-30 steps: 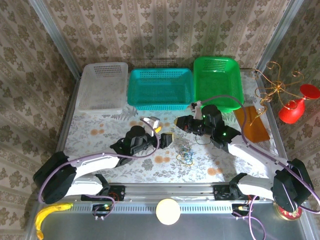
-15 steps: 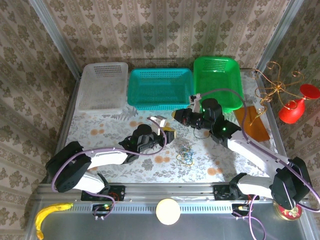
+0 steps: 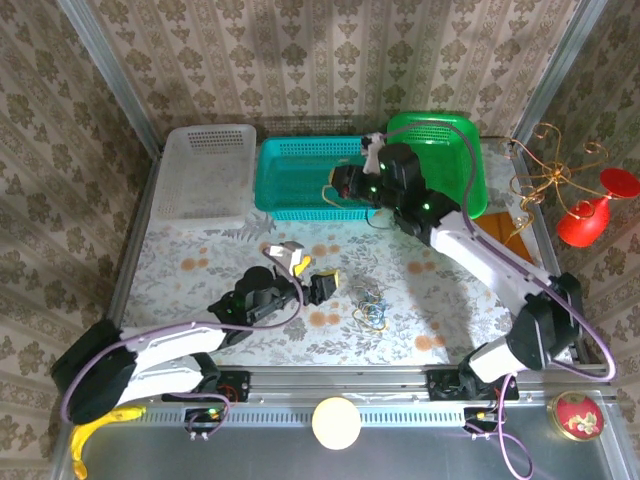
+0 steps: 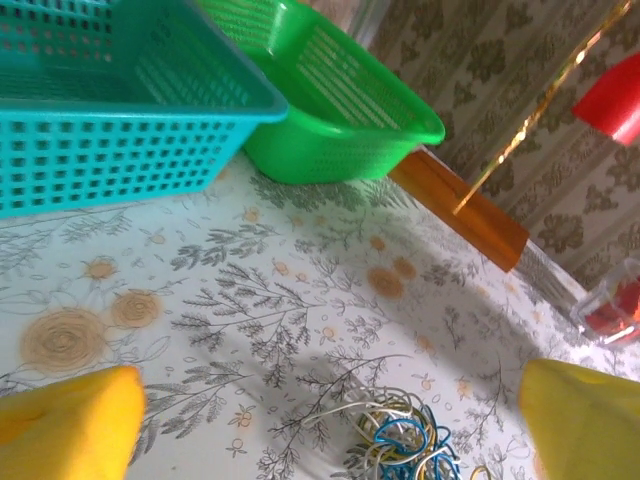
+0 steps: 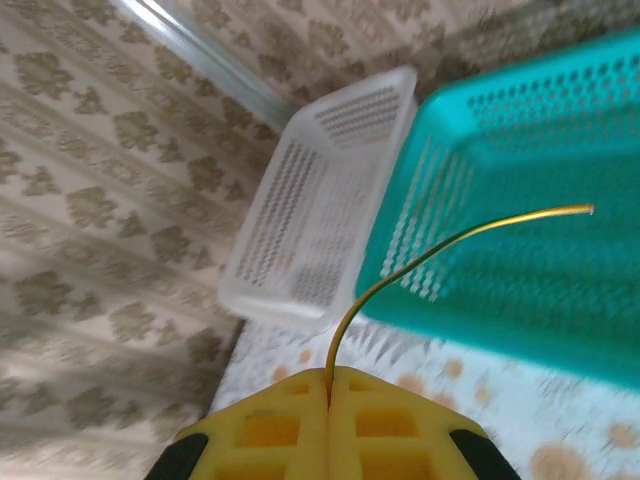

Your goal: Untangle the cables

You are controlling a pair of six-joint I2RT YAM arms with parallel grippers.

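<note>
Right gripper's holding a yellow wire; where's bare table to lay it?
Bare table in front of the white basket, and between the cables and the orange board. Crowded around the cables, where the left gripper hovers.

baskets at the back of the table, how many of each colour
white basket: 1
teal basket: 1
green basket: 1
total: 3
</note>
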